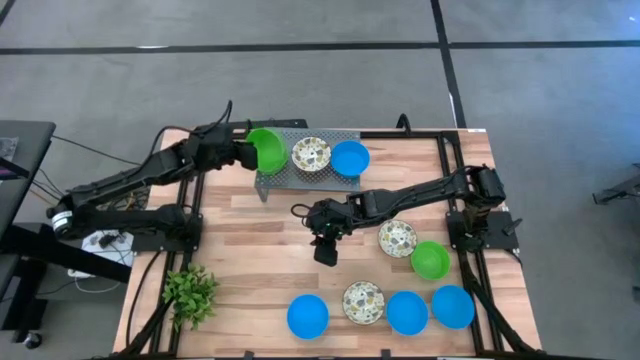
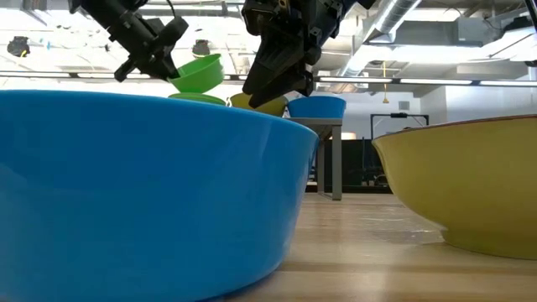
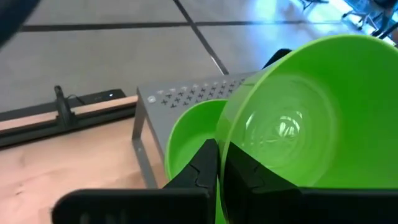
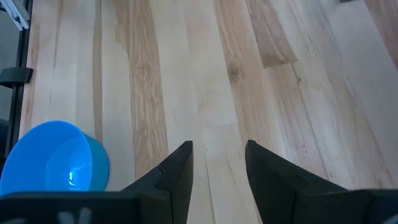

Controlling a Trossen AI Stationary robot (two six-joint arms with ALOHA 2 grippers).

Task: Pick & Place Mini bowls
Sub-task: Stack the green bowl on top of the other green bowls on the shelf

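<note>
Green mini bowl [image 1: 267,149] tilted in left gripper [image 1: 243,153], over grey rack [image 1: 345,180].

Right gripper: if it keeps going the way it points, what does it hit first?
Likely bare table. The right gripper is open and empty, aimed at wood; a blue bowl sits off to one side, out of line.

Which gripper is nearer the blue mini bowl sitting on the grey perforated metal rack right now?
The right. The right gripper hangs open over bare wood just in front of the grey perforated metal rack, close to its blue mini bowl. The left gripper is at the rack's far end, shut on a green mini bowl.
</note>
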